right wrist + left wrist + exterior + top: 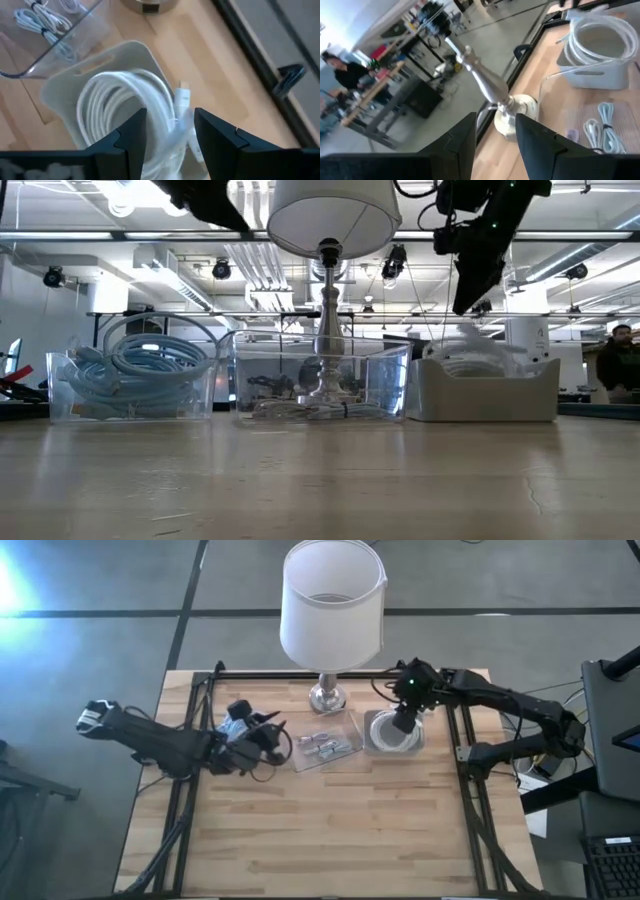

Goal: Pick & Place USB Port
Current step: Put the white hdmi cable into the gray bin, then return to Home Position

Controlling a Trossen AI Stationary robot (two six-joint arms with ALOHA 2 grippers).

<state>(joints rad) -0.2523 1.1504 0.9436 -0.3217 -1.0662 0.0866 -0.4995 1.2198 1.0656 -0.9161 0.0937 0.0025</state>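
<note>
A coil of white USB cable [125, 100] lies in a pale bin [372, 722] right of the lamp base. One white plug [183, 96] sticks out at the coil's edge. My right gripper [170, 130] hangs open above this bin [485, 390], fingers pointing down on either side of the coil's rim and clear of it; the low view shows the right gripper [468, 300] well above the bin. My left gripper [495, 135] is open and empty. It hovers over the table's left part [272, 737], facing the lamp.
A lamp with a white shade [330, 600] stands on a metal base [327, 695] at the far middle. A clear tray [325, 745] of small bundled white cables sits before it. A clear bin of blue cable [130, 375] is under the left arm. Bare wood fills the near half.
</note>
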